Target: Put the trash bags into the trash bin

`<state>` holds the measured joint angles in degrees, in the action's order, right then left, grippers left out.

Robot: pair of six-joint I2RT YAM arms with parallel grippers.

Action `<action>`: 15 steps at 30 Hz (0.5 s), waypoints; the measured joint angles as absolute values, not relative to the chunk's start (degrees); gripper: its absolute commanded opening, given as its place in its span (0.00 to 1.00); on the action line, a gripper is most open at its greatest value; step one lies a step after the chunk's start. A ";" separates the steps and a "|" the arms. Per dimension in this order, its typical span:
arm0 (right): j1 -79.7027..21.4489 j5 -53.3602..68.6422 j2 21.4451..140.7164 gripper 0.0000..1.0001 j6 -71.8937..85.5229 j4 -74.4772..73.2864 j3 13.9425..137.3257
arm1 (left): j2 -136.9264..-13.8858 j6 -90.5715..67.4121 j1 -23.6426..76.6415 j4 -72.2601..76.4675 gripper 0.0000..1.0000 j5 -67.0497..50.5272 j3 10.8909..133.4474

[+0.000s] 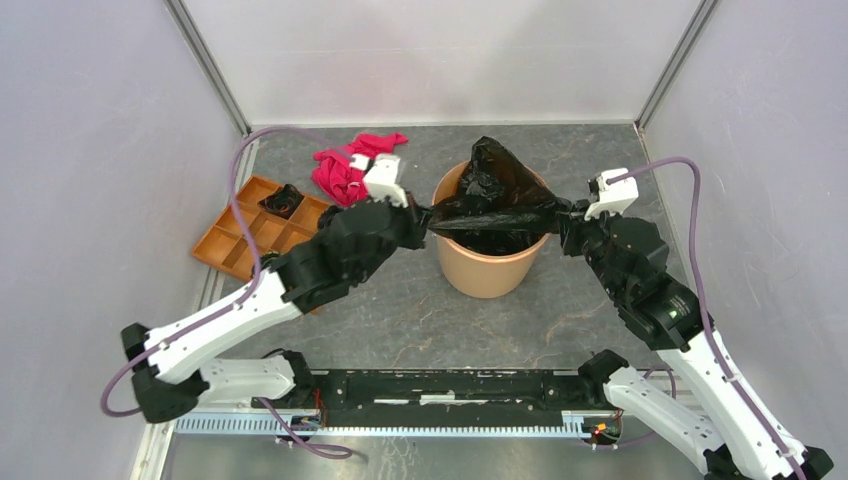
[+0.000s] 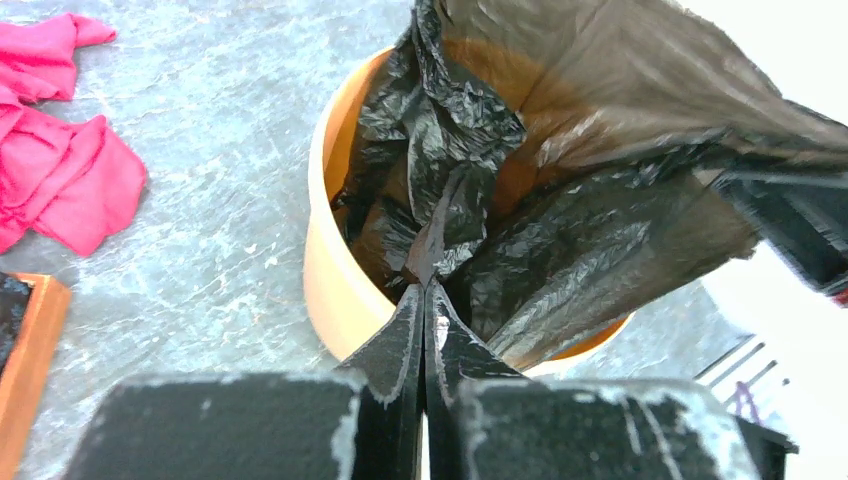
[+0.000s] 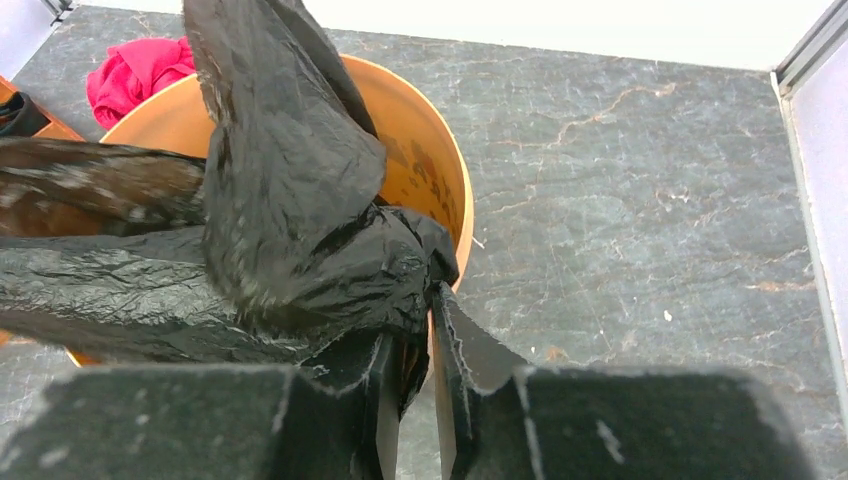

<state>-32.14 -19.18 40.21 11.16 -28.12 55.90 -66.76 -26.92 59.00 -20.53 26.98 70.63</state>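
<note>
At least two trash bags (image 1: pixel 495 195) (image 1: pixel 283 202), one trash bin (image 1: pixel 487 272), one pink cloth (image 1: pixel 345 170), one tray (image 1: pixel 238 247).

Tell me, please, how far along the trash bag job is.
Done: part of the creased black plastic trash bag already hangs inside the round orange plastic bin. In hand: the left gripper and right gripper pinch it, stretched across the rim. Left: getting it fully inside.
</note>
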 measured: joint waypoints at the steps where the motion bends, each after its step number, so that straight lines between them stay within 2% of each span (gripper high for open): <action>1: -32.14 -19.16 39.70 0.23 11.44 -28.23 55.22 | -64.49 -27.68 59.00 -18.94 0.02 27.22 68.25; 6: -32.14 -18.20 37.74 0.29 12.49 -29.06 51.83 | -55.90 -32.34 59.00 -10.28 0.02 27.57 56.29; 11: -32.14 -17.15 37.32 0.38 13.21 -29.50 49.89 | -50.92 -37.34 59.00 -5.93 0.02 26.85 46.57; 15: -32.14 -16.29 37.04 0.61 14.11 -30.59 48.73 | -47.83 -41.12 59.00 -3.38 0.02 25.61 41.08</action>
<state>-32.14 -16.29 37.04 14.11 -30.59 48.73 -47.83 -41.12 59.00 -3.38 25.61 41.08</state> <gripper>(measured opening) 0.465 0.028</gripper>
